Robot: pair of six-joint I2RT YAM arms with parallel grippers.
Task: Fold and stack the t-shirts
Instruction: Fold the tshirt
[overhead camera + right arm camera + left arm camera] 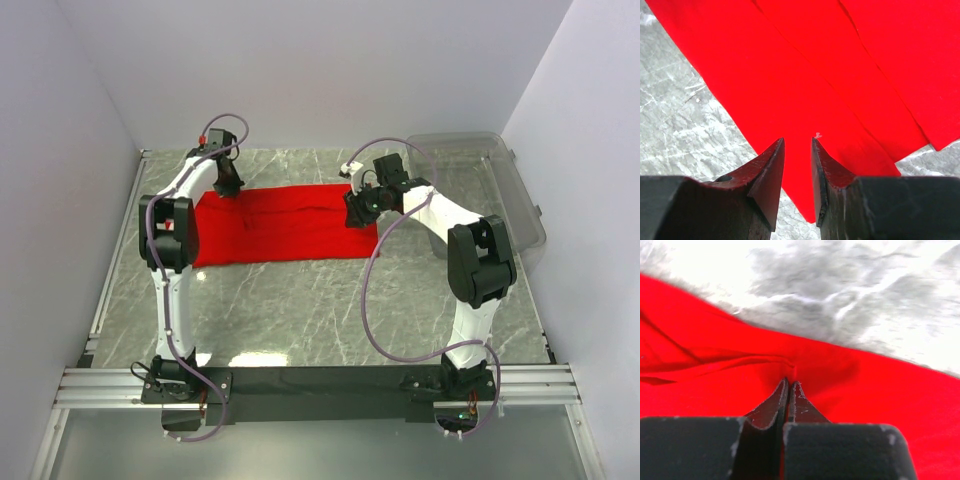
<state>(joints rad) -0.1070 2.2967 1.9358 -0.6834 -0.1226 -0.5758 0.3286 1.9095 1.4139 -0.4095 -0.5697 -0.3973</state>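
Shirt [285, 225]: red, spread as a wide band across the table's [300, 310] far half, left of the bin [490, 170].
Left gripper [790, 385]: at the shirt's far left corner, jaws closed together, pinching a pucker of cloth.
Right gripper [797, 145]: low over the shirt's right end, jaws a narrow gap apart, gripping nothing.

The black-and-white left arm [170, 232] hides the left end of the bright red cloth t-shirt [290, 225]; the right gripper [353, 213] covers its right edge. Beyond it, the left wrist view's grey marble tabletop [840, 305] is blurred.
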